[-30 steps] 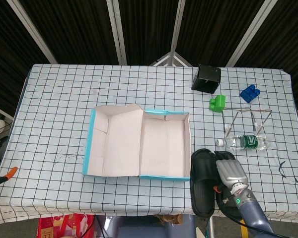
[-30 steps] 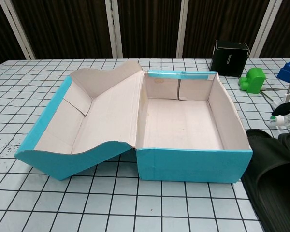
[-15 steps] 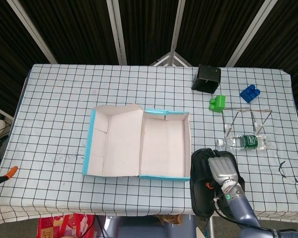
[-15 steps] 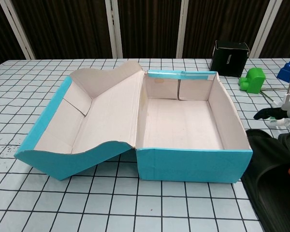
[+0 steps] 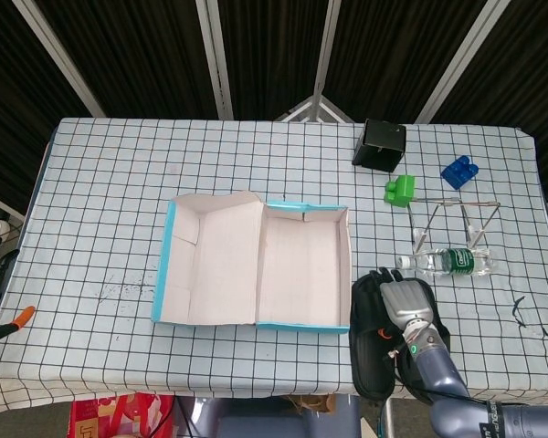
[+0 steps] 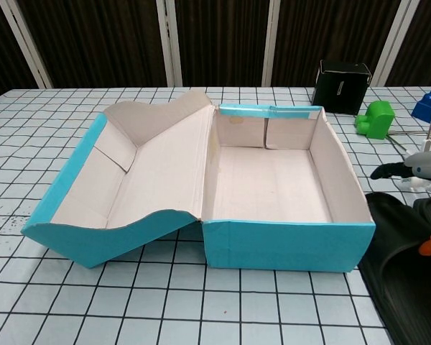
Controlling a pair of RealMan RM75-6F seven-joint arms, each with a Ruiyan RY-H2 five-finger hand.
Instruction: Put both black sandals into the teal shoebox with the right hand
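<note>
Here, in the head view, the right robot hand (image 5: 405,302) lies over the pair of black moulded slide sandals (image 5: 370,351) at the near right edge of the table (image 5: 100,182), which is covered in a white cloth with a black grid. The sandals sit side by side just to the right of the open teal cardboard shoebox (image 5: 303,324), toes pointing away from the robot. The fingers drape over the strap end of the sandals, but from above I cannot tell whether they have closed on anything or merely rest there. The box is empty, its lid folded flat to the left.

In the chest view, only part of the right robot hand (image 6: 425,167) shows at the right border, a dark fingertip pointing left above the nearer sandal, whose strap (image 6: 399,223) rises beside the box's right wall. Its grip stays unclear here too. The left robot hand appears only at the left edge of the head view.

The sandals look like soft foam or rubber: light, bendy, with a matte surface that should not slip much. The arched strap seems the best hold, fingers hooked under it and thumb on top; pinching the flat sole edge would probably let it flex and twist. One sandal at a time seems wiser.
</note>
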